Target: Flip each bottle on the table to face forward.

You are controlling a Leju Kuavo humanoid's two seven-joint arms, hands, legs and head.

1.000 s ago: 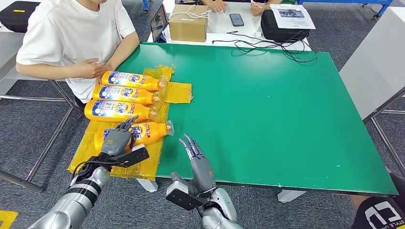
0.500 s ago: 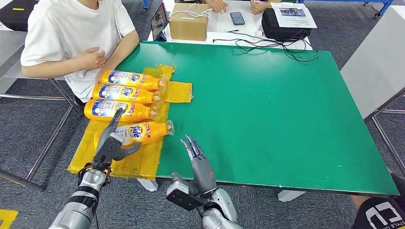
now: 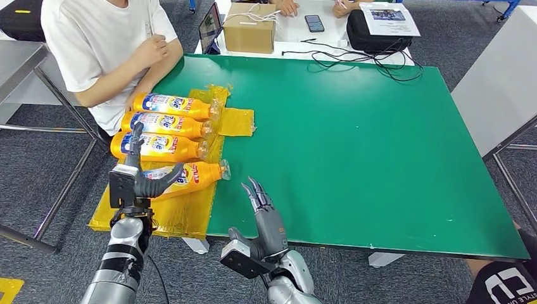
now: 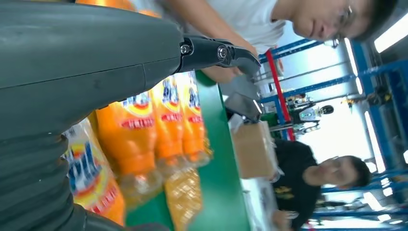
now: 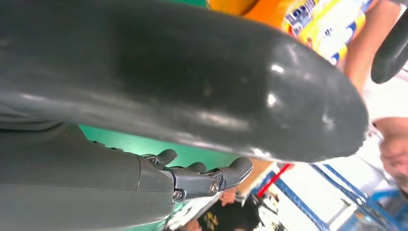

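Four orange bottles lie side by side on a yellow plastic sheet (image 3: 234, 121) at the left of the green table (image 3: 354, 139), labels up and caps toward the middle. The farthest bottle (image 3: 174, 104), second bottle (image 3: 168, 123) and third bottle (image 3: 158, 147) lie untouched. My left hand (image 3: 136, 180) stands upright at the base end of the nearest bottle (image 3: 193, 175), fingers apart, holding nothing. In the left wrist view, bottles (image 4: 127, 139) lie just beyond the left hand (image 4: 86, 62). My right hand (image 3: 266, 218) hovers open over the table's front edge, right of the nearest bottle's cap.
A person in a white shirt (image 3: 107, 44) sits at the table's far left corner, close to the farthest bottle. Behind the green table stand a cardboard box (image 3: 249, 30), a phone (image 3: 313, 25) and a black bag (image 3: 373, 35). Cables (image 3: 373, 63) trail onto the far edge.
My left hand has lifted off the nearest bottle, risen straight up and turned upright. That bottle stays lying on the sheet. The person's hand has risen from the table. My right hand barely moved.
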